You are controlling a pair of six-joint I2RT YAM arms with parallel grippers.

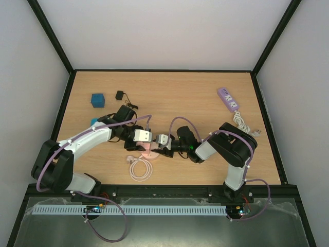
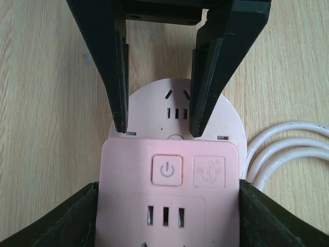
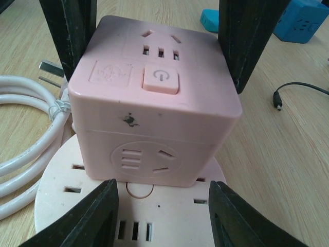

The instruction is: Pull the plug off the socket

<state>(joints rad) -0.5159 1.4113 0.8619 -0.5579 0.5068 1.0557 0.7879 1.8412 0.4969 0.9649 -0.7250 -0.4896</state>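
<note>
The plug is a pink cube [image 3: 154, 98] with a power button on top, and it sits on the round pink socket [image 3: 56, 185]. My left gripper [image 2: 169, 206] is shut on the cube, one finger against each side. My right gripper [image 3: 162, 206] is open, its two fingertips [image 2: 121, 123] set down on the socket's face just in front of the cube, with nothing held between them. In the top view both grippers meet over the pink pair [image 1: 149, 150] at the table's middle, the left gripper [image 1: 145, 143] from the left and the right gripper [image 1: 156, 148] from the right.
The socket's white cable [image 1: 140, 169] lies coiled at the near side, its metal prongs [image 3: 49, 68] on the wood. A blue cube [image 1: 97, 100], a black adapter [image 1: 120, 95] with a thin lead and a purple power strip [image 1: 227, 99] lie farther back.
</note>
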